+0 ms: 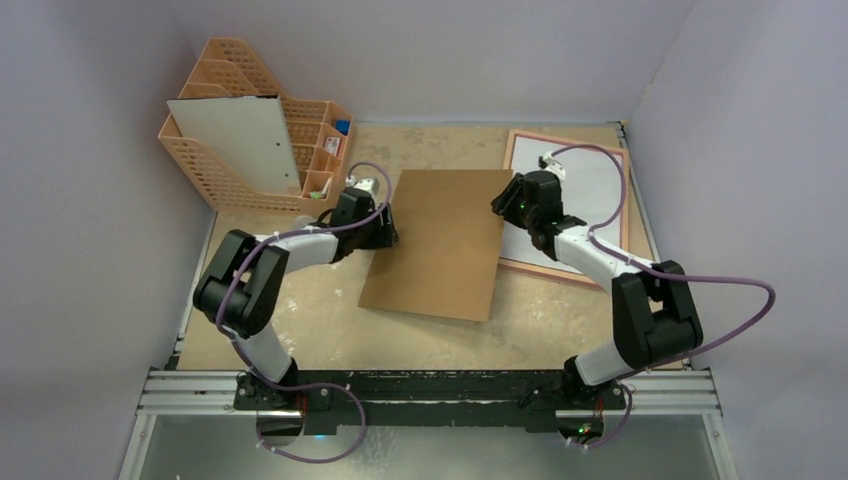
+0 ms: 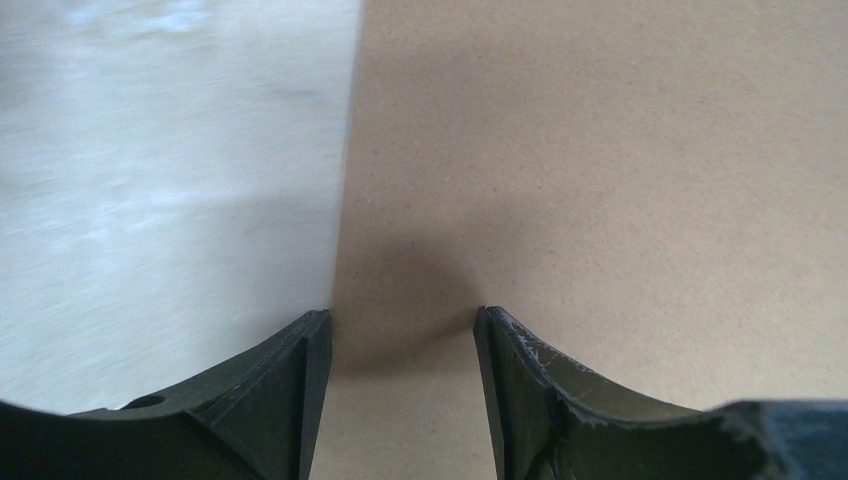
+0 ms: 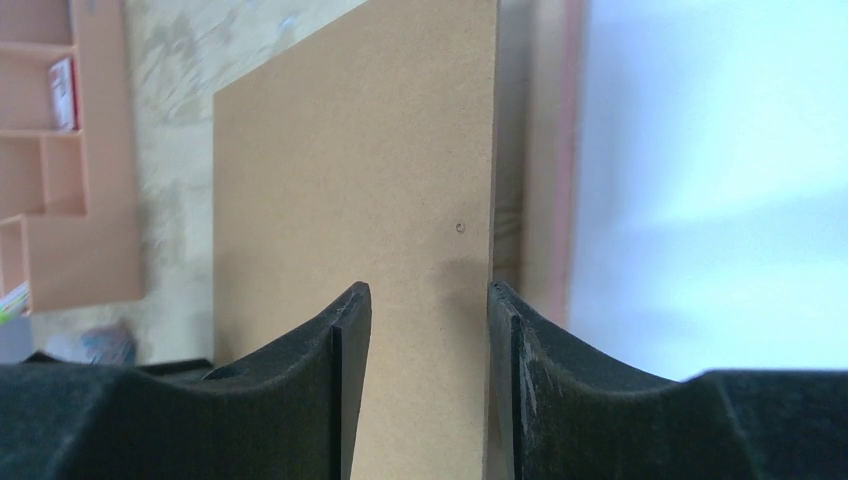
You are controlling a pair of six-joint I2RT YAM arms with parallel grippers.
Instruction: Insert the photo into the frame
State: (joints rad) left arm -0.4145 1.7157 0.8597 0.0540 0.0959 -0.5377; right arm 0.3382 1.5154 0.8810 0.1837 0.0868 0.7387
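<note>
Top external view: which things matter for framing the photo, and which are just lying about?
Job: photo, white side up, lying in frame; backing board, with left gripper and right gripper open over it.
Lying about: orange mesh rack, white panel against it.

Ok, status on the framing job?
Left gripper and right gripper open, at opposite edges of the backing board. Photo lies white side up in frame. Board overlaps frame's left edge.

The overhead camera looks down from behind the arm bases [image 1: 425, 397]. Wrist cameras sit close behind the left pincer [image 2: 402, 328] and right pincer [image 3: 428, 298], facing the brown board [image 1: 440, 240] just ahead, shared by all views.
</note>
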